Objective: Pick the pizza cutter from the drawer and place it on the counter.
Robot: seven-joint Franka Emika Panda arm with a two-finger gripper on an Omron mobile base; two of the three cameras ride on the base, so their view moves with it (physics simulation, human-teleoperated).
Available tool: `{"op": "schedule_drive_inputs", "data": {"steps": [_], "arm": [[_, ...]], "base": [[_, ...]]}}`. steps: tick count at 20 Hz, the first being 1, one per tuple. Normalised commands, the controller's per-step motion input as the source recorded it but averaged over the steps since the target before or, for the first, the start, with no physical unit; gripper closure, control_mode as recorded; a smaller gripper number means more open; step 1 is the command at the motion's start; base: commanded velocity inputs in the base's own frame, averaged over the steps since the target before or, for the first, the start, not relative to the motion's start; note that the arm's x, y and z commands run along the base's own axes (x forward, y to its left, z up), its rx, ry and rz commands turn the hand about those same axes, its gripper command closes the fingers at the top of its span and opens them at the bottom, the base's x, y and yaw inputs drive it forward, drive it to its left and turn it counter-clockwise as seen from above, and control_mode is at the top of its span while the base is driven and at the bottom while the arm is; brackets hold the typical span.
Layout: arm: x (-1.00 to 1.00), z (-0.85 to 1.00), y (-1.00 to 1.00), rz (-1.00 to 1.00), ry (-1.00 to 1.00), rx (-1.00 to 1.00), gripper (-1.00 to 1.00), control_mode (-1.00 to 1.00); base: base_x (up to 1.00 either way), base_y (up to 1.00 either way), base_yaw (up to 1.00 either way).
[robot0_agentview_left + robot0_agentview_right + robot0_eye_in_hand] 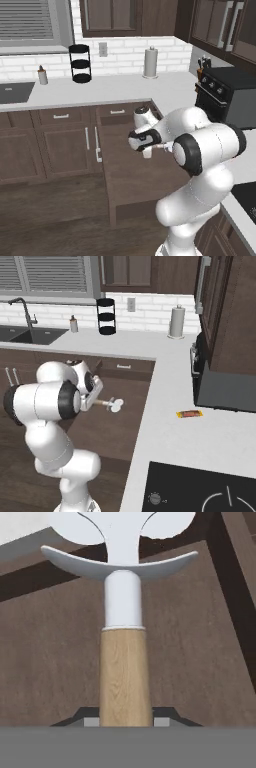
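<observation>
The pick looks done and the carry is in hand: the pizza cutter [111, 404] is up off the floor of the open drawer [116, 426] and hangs in the air above it, held out level from the gripper [95, 401]. In the right base view its wooden handle runs sideways from the hand, and the pale wheel end points toward the counter [170, 426].

What remains is the placing. By the look of it, the next move calls for swinging the arm across the drawer's side and over the counter's edge, then lowering the tool onto a bare stretch of worktop. The small orange-red bar [189, 414] lies on the counter near the black oven [225, 388], so the set-down spot should stay short of it. The wheel end sticks well out past the hand and could catch the counter's edge if the arm travels too low.

In the hand view the handle [125, 677] rises straight up from between the two dark finger tips [162, 718], which sit close against either side of it. The jaws are narrowed to the width of the slim handle and have a firm hold near its back end. The white neck and curved guard show beyond, with the drawer's brown floor behind.
</observation>
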Motion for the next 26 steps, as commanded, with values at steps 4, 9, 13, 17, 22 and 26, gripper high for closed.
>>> {"op": "schedule_drive_inputs", "data": {"steps": [4, 9, 13, 17, 22, 26], "arm": [[-0.18, 1.0, -0.46, 0.0, 0.06, -0.19, 1.0, -1.0], [-0.66, 0.61, -0.97, -0.01, 0.03, -0.01, 1.0, -1.0], [-0.84, 0.04, -1.0, -0.06, 0.0, 0.04, 1.0, -1.0], [-0.92, 0.0, -1.0, -0.06, 0.0, 0.1, 1.0, -1.0], [-0.6, -0.01, -1.0, -0.04, 0.02, 0.12, 1.0, -1.0], [0.02, -0.08, -1.0, 0.0, 0.09, 0.15, 1.0, -1.0]], "base": [[0.0, 0.0, 0.0], [0.0, 0.0, 0.0], [0.0, 0.0, 0.0], [0.0, 0.0, 0.0], [0.0, 0.0, 0.0], [0.0, 0.0, 0.0]]}}
